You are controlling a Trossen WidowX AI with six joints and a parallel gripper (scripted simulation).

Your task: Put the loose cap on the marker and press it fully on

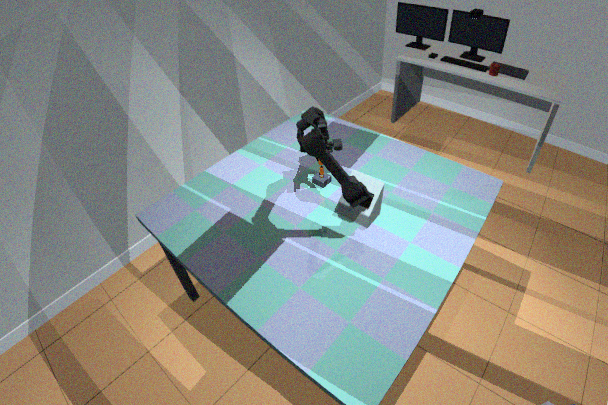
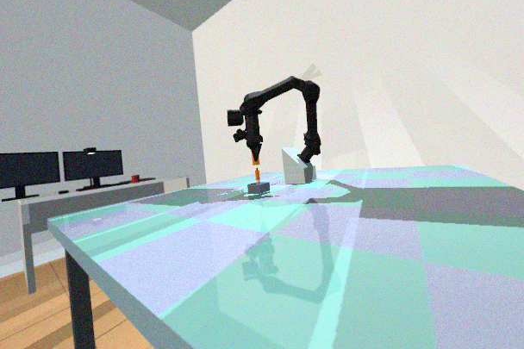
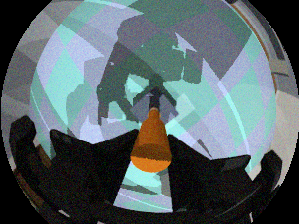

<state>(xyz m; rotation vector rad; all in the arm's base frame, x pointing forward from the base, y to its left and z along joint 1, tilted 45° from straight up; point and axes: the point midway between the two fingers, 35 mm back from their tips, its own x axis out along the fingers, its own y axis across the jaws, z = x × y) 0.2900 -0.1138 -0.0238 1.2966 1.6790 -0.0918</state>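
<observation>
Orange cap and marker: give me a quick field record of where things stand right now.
gripper: black parallel-jaw gripper, pointing down, shut on the cap
cap: orange tapered cap, between the fingers, above the marker
marker: orange marker, upright in its holder
holder: small grey holder block on the checked green and lilac table
gap: exterior view shows cap and marker apart
capping: not yet done
</observation>
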